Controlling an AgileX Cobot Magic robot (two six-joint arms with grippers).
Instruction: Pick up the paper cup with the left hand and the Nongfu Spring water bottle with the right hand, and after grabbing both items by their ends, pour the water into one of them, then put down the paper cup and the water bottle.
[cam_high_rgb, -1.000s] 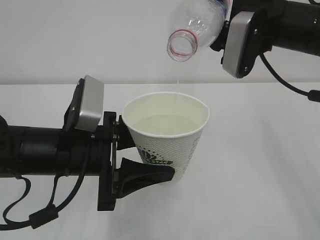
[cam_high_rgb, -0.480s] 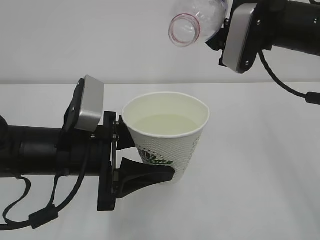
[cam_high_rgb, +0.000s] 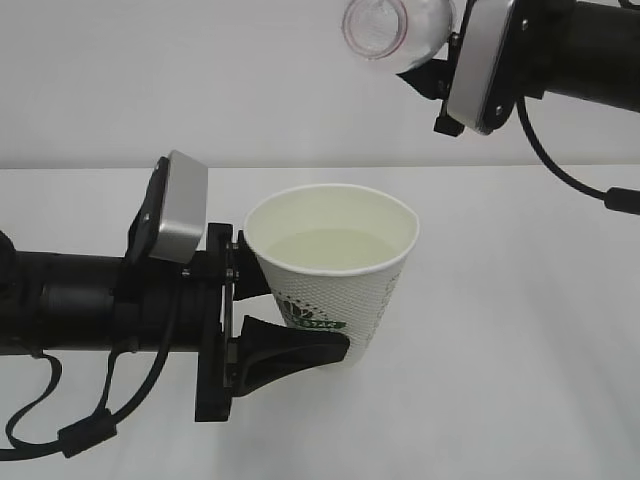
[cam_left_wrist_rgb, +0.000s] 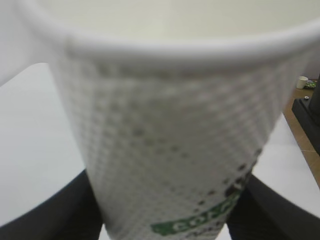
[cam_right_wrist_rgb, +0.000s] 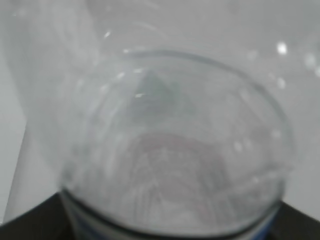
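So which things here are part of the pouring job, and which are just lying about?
Part of the job:
- paper cup, held by the left claw
- water in the cup
- clear bottle, held tilted by the right claw

Just lying about:
- small white object at the far edge of the left wrist view, too small to identify
- white table is only the surface

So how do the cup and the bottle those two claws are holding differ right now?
The paper cup is white and opaque with a green logo; the water bottle is clear plastic with a red neck ring. The cup stands upright with its mouth up, while the bottle lies tipped, its open mouth facing sideways above the cup. The cup holds water; none runs from the bottle. Both are gripped off the table, each by one claw.
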